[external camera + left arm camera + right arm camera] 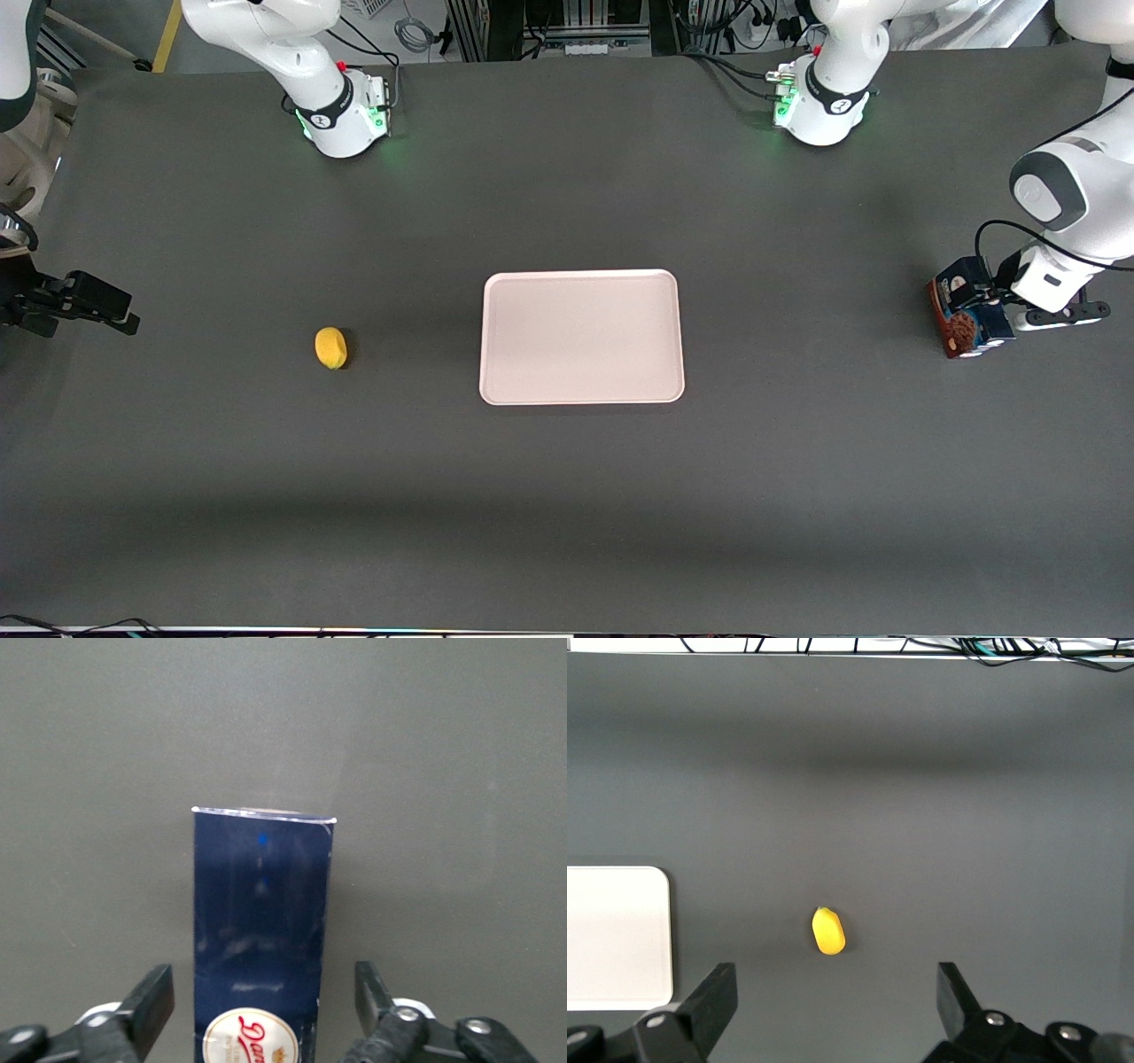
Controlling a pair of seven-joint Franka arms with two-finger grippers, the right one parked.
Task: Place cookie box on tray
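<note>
Box [967,317] stands upright on the bench [567,496], out at the working arm's end, well apart from the tray [582,337]. Navy narrow side with the round white logo faces the wrist cam; cookie picture faces the front cam.

Tool [264,1010] is at the box, straddling it: fingers [149,1001] spread either side of the narrow face, gap visible on both sides, so it's open and not gripping yet. Box sits between the fingers, roughly centred, maybe a touch nearer one finger.

Tray is mid-bench, bare. Yellow lump [331,347] lies toward the parked arm's end, near the tray but clear of it, and not in the path.

My read on the risks:
- Box is tall and narrow. An off-centre close means one finger touches first and could shove or tip it before the other lands.
- Glossy cardboard could slip or rotate in the grip during the long carry to the tray.
- Squeeze too hard and the thin box may dent.
- Release too high or tilted over the tray and it could topple or catch the low rim.
</note>
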